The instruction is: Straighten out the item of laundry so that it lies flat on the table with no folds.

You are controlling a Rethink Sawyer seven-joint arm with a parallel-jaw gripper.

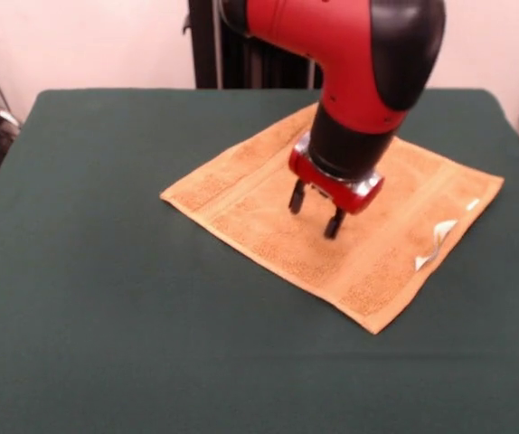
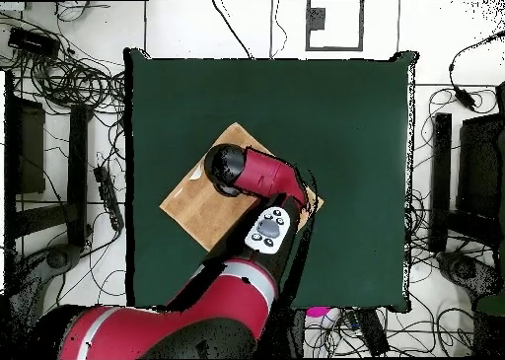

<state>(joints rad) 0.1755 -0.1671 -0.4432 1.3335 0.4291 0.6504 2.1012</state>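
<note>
The orange-yellow terry towel [image 1: 259, 203] lies spread out like a diamond on the dark green table [image 1: 106, 298], with its woven border bands showing. Its small white care tag [image 1: 433, 244] sticks out near the right edge. No large fold shows in the front view. My gripper [image 1: 316, 210] hangs over the towel's middle with its two black fingers apart and empty, tips just above or touching the cloth. In the overhead view the arm [image 2: 258, 179] covers much of the towel [image 2: 197, 210], and the gripper is hidden under it.
Cables and black equipment [image 2: 59, 169] lie on the floor around the table. The robot's black pedestal [image 1: 232, 45] stands behind the table's far edge.
</note>
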